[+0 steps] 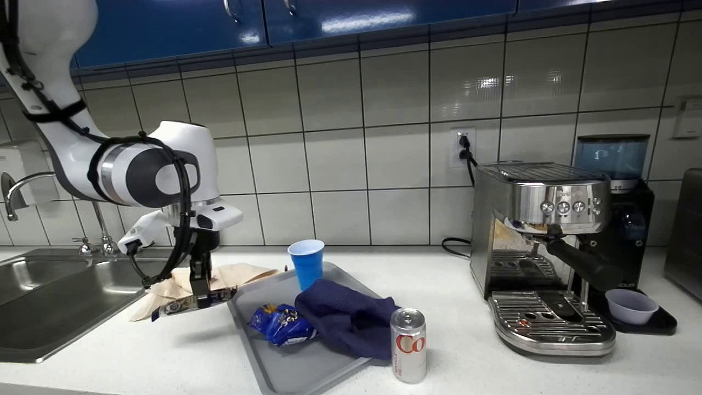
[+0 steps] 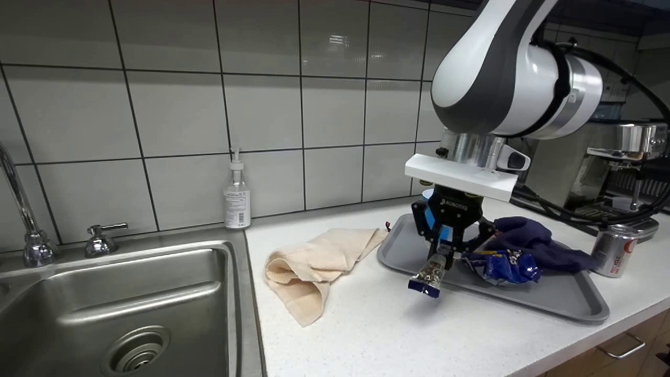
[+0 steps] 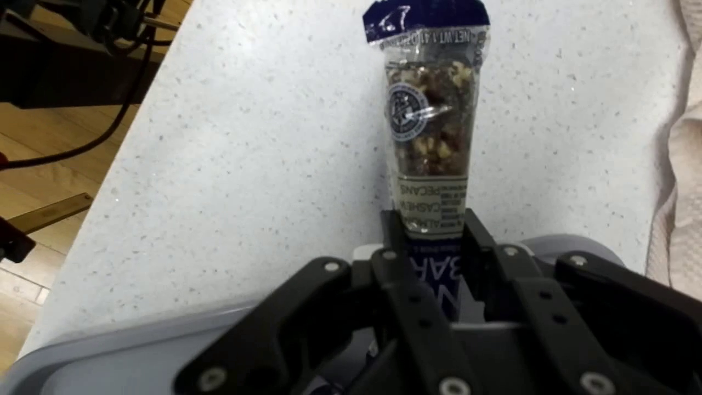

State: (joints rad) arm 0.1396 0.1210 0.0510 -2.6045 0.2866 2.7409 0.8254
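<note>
My gripper (image 3: pixel 430 225) is shut on a wrapped nut bar (image 3: pixel 430 126), its fingers on the two long sides of the wrapper. The bar has clear film over nuts and dark blue ends; its lower part is hidden among the fingers in the wrist view. In both exterior views the gripper (image 1: pixel 203 299) holds the bar (image 2: pixel 430 272) above the white counter, just off the side of the grey tray (image 1: pixel 323 370). On that tray are a crinkled blue packet (image 1: pixel 282 325), a blue cup (image 1: pixel 307 263) standing upright, and a dark navy cloth (image 1: pixel 351 318).
A silver can (image 1: pixel 408 345) stands at the tray's corner. A beige cloth (image 2: pixel 324 262) lies between tray and steel sink (image 2: pixel 238 293). Behind the sink's corner is a pump bottle (image 2: pixel 237 199). An espresso machine (image 1: pixel 526 203) and a small bowl (image 1: pixel 632 307) stand farther along the counter.
</note>
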